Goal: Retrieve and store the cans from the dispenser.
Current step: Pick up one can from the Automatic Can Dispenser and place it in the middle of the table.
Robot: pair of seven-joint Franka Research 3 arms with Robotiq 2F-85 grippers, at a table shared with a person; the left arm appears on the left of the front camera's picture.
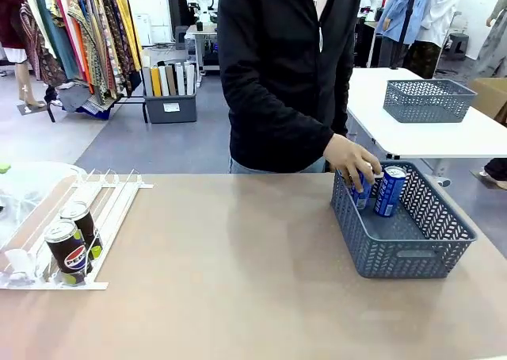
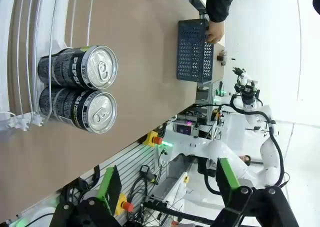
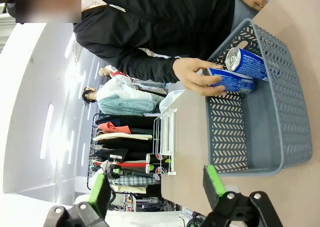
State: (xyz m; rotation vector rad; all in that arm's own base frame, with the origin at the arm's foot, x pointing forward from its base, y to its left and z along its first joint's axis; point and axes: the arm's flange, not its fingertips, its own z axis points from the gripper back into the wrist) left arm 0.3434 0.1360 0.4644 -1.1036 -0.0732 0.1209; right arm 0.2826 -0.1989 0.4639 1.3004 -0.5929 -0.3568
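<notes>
The white dispenser (image 1: pixel 111 197) lies at the table's left end, with two black Pepsi cans (image 1: pixel 67 251) (image 1: pixel 81 221) at its low end. In the left wrist view those cans (image 2: pixel 77 67) (image 2: pixel 77 104) lie against the rails (image 2: pixel 30 27). My left gripper (image 2: pixel 167 187) hangs open well short of them. At the right, a person's hand (image 1: pixel 352 162) holds a blue can (image 1: pixel 362 192) inside the grey-blue basket (image 1: pixel 396 257), beside a second blue can (image 1: pixel 390 189). My right gripper (image 3: pixel 157 189) is open, apart from the basket (image 3: pixel 227 132) and the blue cans (image 3: pixel 247 62) (image 3: pixel 230 80).
The person in a black top stands at the table's far edge behind the basket. A second mesh basket (image 1: pixel 428 100) sits on a white table farther back. The brown tabletop stretches between dispenser and basket. Clothes racks stand in the background at left.
</notes>
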